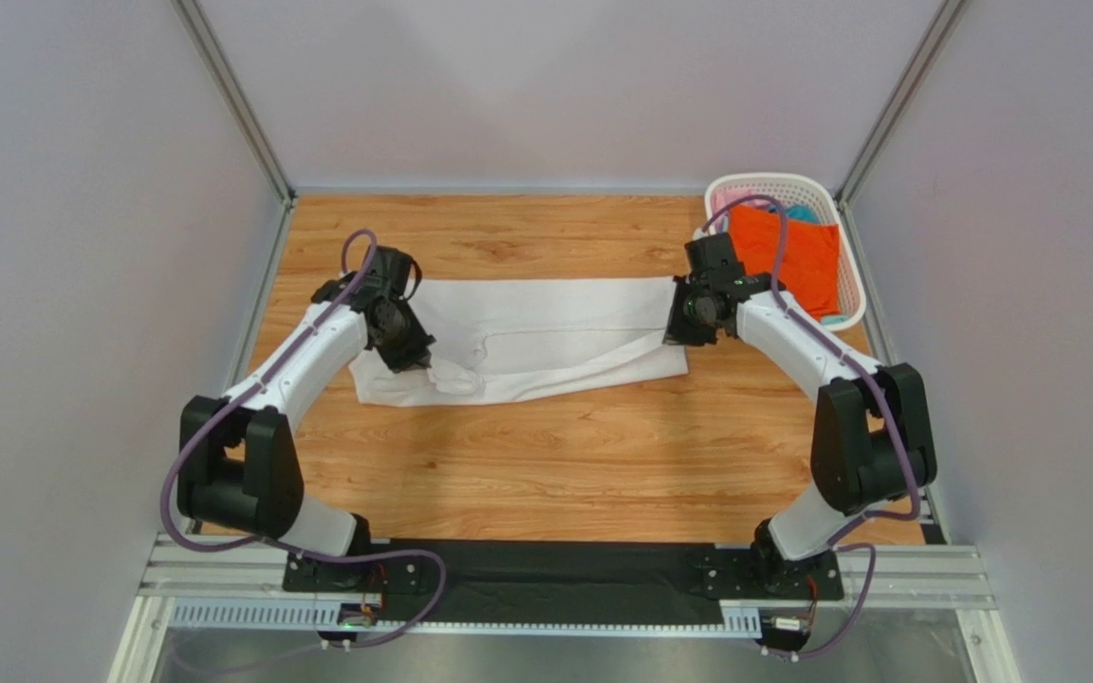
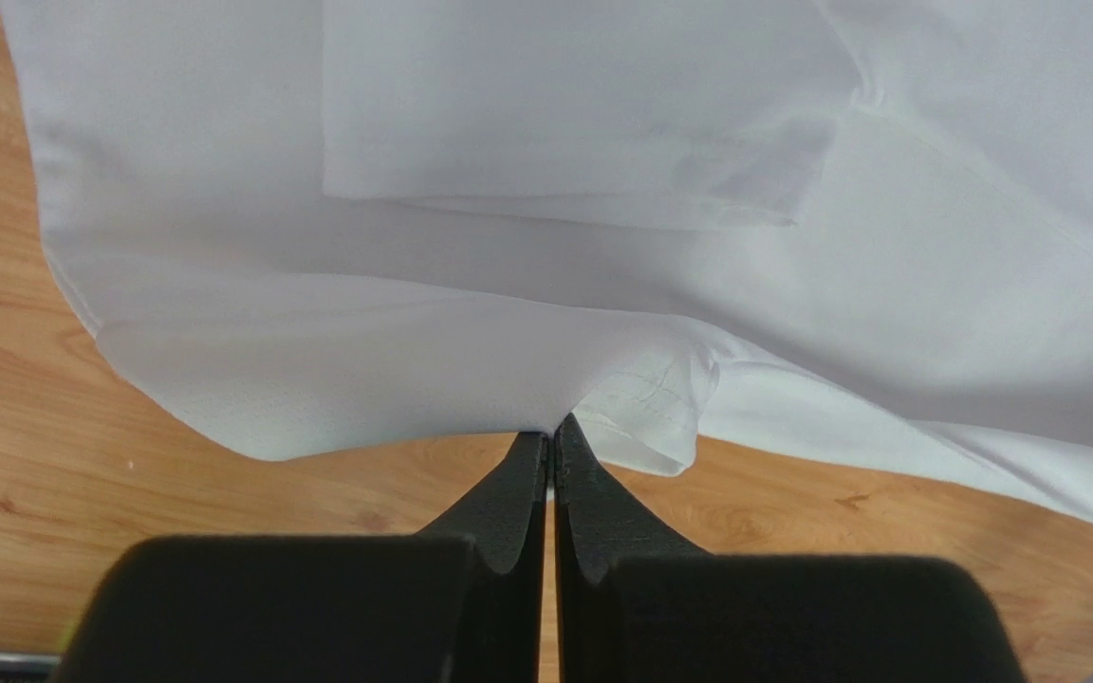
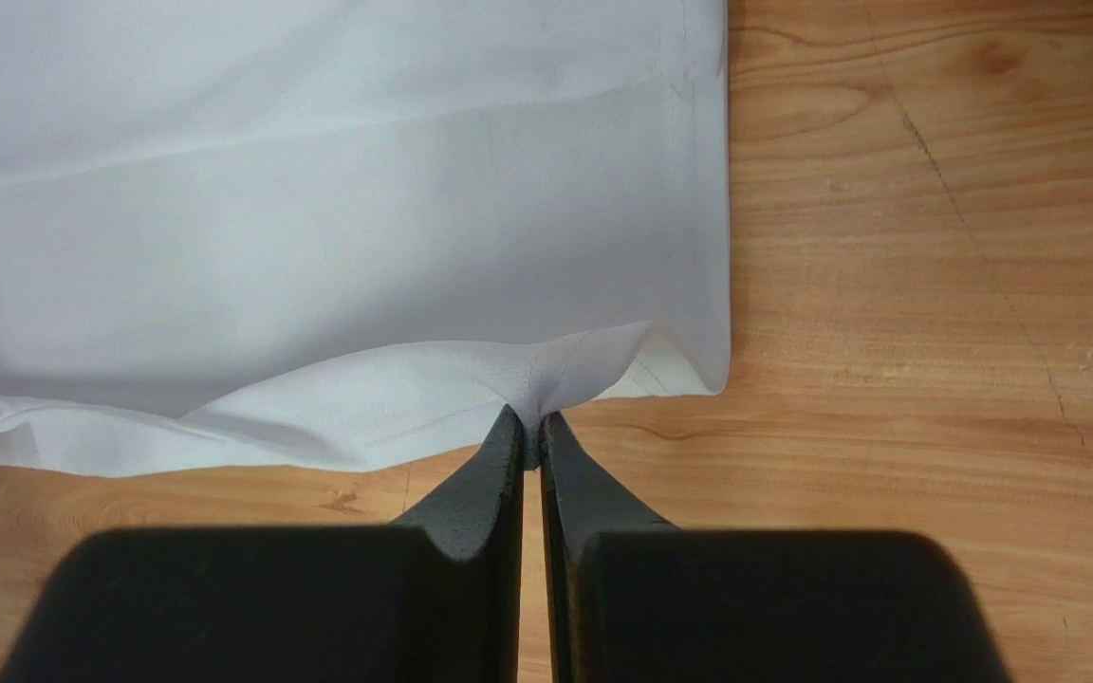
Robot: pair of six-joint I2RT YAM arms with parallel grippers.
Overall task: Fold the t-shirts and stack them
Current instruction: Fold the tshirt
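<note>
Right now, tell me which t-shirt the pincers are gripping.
The white t-shirt spread on the table, pinched by the left pincer and right pincer; the orange t-shirt lies in the basket.

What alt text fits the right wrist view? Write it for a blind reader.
The right gripper has its black jaws pinched shut on the near edge of the white t-shirt, beside its hemmed corner. The shirt lies spread on a wooden table, bare wood filling the right side.
</note>
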